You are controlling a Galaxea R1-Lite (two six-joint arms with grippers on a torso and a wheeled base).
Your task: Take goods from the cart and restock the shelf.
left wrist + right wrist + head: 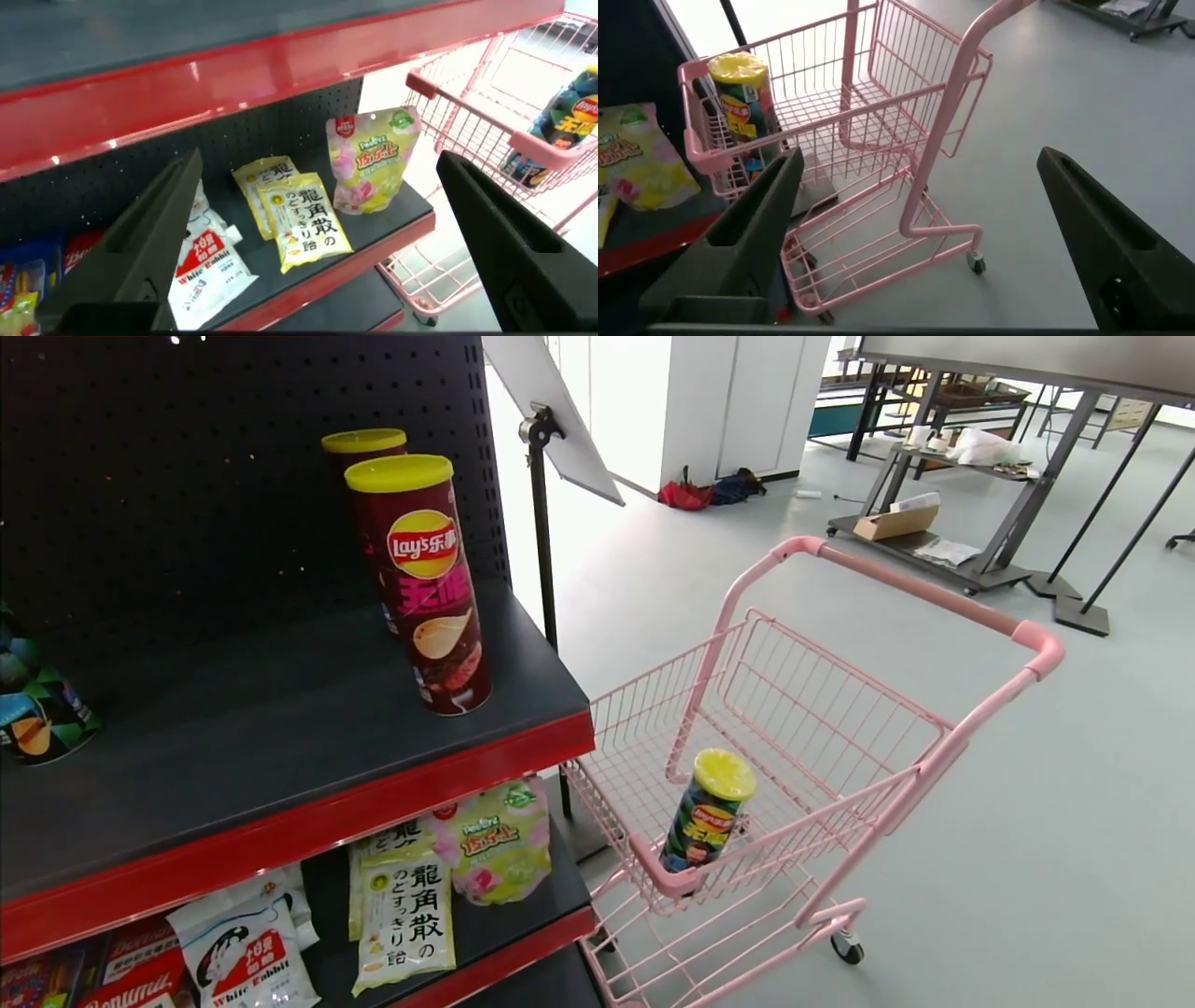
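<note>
Pink wire makes up the cart (920, 585), which sits in the lower right of the head view, just beside the shelf (280, 728). One can (709, 812) with a yellow lid stands in the cart's basket. It is in the corner nearest the shelf, close against the wires. This is the thing to move next, I think, and nothing has hold of it yet. The right end effector (920, 154) is spread wide with nothing in it, and the can and cart lie in front of it. The left end effector (318, 159) is wide and empty too, and it faces the lower shelf with its candy bags (290, 219). The right one looks like the better one for the job, since it is nearer the cart. It should go down from above the basket, so the fingers do not bump the wires or the pink handle. It should close around the middle of the can, under the lid, because the lid might pop off. The can is round and smooth, so the hold should be firm but not crushing. Then it should lift straight up until the can is over the basket rim. The top shelf has room in the middle of the frame's left half. That spot lies between the tall red can (425, 588) and the green can (37, 709) at the left edge. Set it down upright and away from the red front edge, so it will not tip off.
</note>
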